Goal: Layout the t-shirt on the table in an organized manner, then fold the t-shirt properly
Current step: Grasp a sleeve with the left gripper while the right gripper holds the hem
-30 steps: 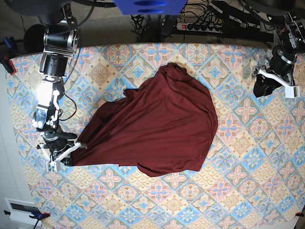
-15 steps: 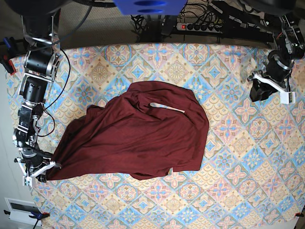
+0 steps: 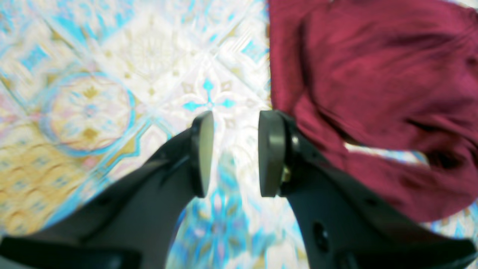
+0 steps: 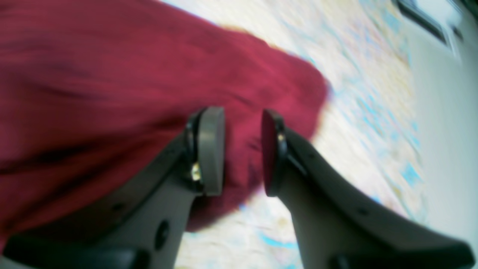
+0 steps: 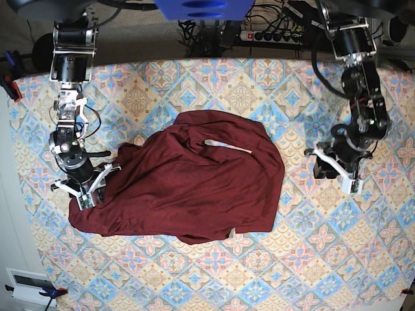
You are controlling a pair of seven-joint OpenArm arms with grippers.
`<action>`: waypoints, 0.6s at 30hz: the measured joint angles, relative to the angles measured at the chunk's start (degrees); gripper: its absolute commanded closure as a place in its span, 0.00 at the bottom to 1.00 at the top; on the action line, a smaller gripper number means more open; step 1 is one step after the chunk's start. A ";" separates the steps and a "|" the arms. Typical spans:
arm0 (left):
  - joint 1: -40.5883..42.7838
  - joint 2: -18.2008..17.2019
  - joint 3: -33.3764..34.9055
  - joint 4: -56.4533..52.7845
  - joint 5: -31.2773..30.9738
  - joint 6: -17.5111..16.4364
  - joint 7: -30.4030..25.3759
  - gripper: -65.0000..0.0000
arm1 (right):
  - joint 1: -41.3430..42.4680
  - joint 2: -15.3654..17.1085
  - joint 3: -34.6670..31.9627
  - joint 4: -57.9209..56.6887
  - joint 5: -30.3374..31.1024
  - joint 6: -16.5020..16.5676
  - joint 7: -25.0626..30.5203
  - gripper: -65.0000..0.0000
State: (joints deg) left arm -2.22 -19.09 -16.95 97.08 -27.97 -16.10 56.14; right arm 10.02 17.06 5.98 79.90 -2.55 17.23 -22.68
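- Right gripper [image 5: 86, 192] near the table's [image 5: 363, 259] left edge in the base view, about midway along it, over the shirt's [image 5: 188, 188] left margin.
- In the right wrist view, right gripper [image 4: 242, 149] spread, jaws apart with a clear gap and nothing pinched; maroon cloth [image 4: 112, 82] under and behind the pads, its rounded edge ending just past them, patterned tablecloth [image 4: 366, 112] beyond.
- Shirt lying rumpled and bunched around the table's middle, a little toward the left edge; one lobe reaching toward the far edge, bottom hem running roughly parallel to the near edge; a pale strip showing in a fold near the top.
- Left gripper [image 5: 334, 170] toward the right edge, just right of the shirt and apart from it.
- In the left wrist view, left gripper [image 3: 233, 153] spread, pads parted over bare tablecloth [image 3: 112, 74], holding nothing; maroon folds [image 3: 373, 74] lying just beside the right-hand finger; view blurred.
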 measured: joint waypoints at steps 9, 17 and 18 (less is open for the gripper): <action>-13.75 3.08 13.29 -24.22 8.57 -0.04 -12.59 0.70 | -11.17 -2.62 -2.34 11.39 -0.26 -0.15 -0.59 0.75; -16.46 7.96 17.33 -36.04 15.17 -0.04 -21.33 0.70 | -14.80 -2.73 -2.71 15.69 -0.15 -0.20 -0.85 0.75; -17.22 8.52 17.29 -37.29 16.52 -0.04 -21.79 0.70 | -14.69 -2.78 -2.73 15.87 -0.11 -0.15 -0.46 0.75</action>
State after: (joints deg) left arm -19.44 -10.57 0.34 59.79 -11.44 -16.14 34.35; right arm -4.67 14.28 3.25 95.77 -2.66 17.08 -23.14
